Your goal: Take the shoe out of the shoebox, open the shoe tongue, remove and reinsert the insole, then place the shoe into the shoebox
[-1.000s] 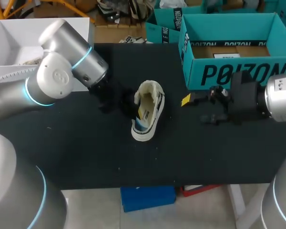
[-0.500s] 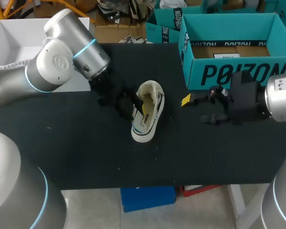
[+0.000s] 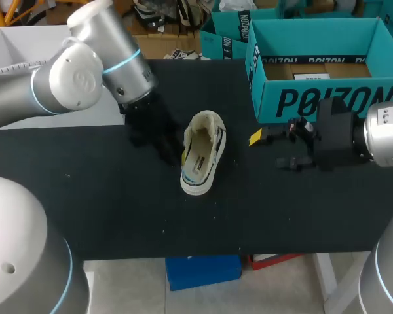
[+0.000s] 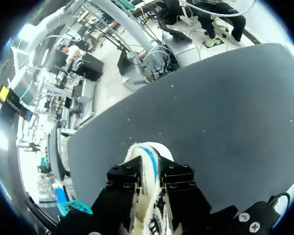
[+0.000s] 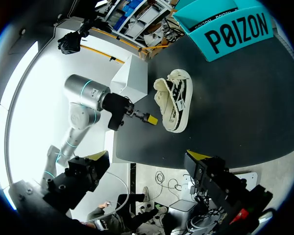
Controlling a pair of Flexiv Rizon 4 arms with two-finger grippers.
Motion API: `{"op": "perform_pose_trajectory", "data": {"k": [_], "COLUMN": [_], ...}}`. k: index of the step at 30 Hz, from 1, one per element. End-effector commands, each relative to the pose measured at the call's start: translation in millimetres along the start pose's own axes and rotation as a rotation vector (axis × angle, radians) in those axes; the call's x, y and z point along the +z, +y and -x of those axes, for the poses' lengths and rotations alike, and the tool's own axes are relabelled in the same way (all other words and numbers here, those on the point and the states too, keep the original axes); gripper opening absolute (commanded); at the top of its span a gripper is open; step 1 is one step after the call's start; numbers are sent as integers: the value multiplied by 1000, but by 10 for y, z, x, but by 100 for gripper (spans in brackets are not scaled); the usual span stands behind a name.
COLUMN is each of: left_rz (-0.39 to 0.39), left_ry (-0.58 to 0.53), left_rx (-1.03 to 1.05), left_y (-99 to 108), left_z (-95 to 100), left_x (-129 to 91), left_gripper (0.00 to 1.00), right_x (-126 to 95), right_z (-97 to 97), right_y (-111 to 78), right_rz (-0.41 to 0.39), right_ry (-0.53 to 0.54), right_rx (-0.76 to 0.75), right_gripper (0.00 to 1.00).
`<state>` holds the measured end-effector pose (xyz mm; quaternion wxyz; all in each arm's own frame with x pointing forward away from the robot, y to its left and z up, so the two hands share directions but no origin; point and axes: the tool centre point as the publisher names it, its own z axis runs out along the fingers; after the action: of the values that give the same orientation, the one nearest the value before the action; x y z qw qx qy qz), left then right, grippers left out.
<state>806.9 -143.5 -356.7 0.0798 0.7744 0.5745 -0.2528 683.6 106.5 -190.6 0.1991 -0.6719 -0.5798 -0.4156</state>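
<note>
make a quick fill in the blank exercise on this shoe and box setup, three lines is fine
1. The white low-top sneaker lies on the black table, ____ the teal cardboard shoebox.
2. The end effector close beside the sneaker belongs to the ____ arm.
3. The right end effector is ____ and holds nothing.
Missing words: outside; left; open.

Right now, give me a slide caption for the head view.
Left gripper beside the shoe on the table; right gripper open near the shoebox.
</note>
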Motion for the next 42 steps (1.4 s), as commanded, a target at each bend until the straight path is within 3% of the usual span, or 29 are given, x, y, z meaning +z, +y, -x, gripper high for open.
{"op": "perform_pose_trajectory", "data": {"k": [1, 11, 24, 42], "left_rz": [8, 34, 40, -19], "left_ry": [75, 139, 240, 355], "left_rx": [-7, 7, 28, 76], "left_y": [46, 132, 213, 284], "left_z": [59, 96, -5, 18], "left_x": [123, 187, 310, 641], "left_gripper": [0, 0, 0, 0], "right_x": [5, 5, 5, 5], "right_z": [-4, -4, -4, -4], "right_y": [0, 0, 0, 0], "right_rz": [1, 1, 1, 1], "right_ry": [-1, -1, -1, -1], "right_rx": [0, 0, 0, 0], "right_gripper": [100, 100, 100, 100]}}
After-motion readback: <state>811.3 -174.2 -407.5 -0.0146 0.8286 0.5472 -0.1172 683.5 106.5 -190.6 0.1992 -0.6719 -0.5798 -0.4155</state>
